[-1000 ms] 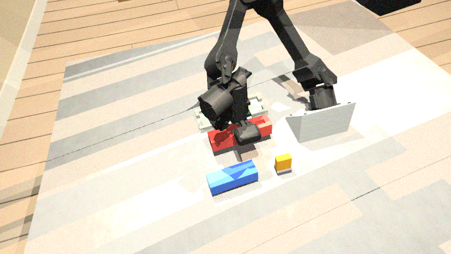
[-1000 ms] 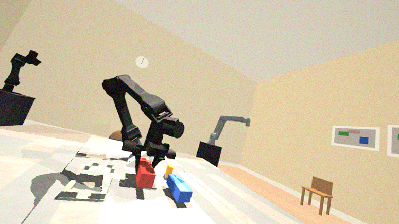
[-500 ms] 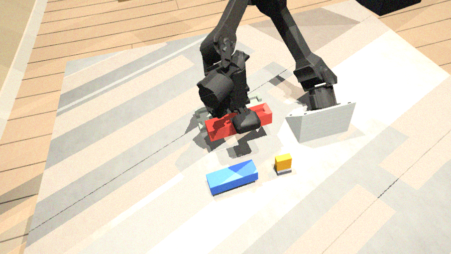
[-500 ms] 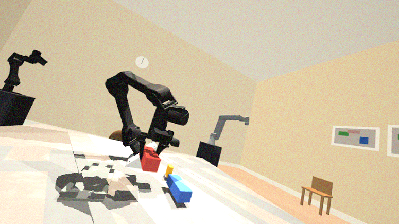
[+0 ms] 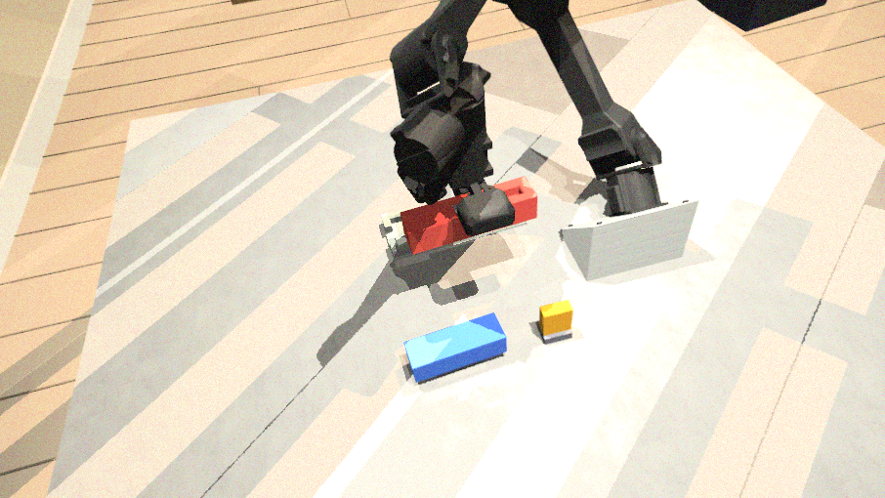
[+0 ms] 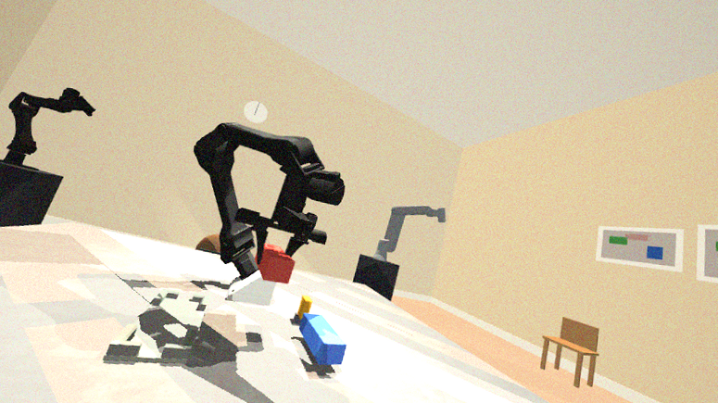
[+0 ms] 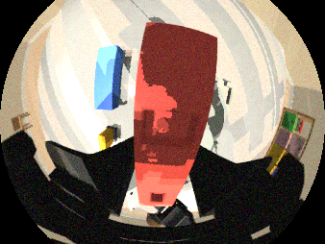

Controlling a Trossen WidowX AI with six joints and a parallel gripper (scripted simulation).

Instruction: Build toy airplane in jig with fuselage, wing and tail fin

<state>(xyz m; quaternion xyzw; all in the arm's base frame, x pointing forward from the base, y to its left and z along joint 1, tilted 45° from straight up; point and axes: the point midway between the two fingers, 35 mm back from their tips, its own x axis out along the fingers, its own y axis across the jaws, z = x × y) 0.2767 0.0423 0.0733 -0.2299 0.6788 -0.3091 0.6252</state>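
My gripper is shut on the red fuselage, across its middle. The fuselage is held level above the table; the small socket near its tail shows. The pale jig lies below and is mostly hidden behind the fuselage in the top view. The blue wing lies apart on the table. The yellow tail fin stands upright near one end of the wing.
A pale grey angled panel stands beside the arm's base, to the right of the fuselage in the top view. Other arms on dark stands, a bench and wall pictures are far in the background.
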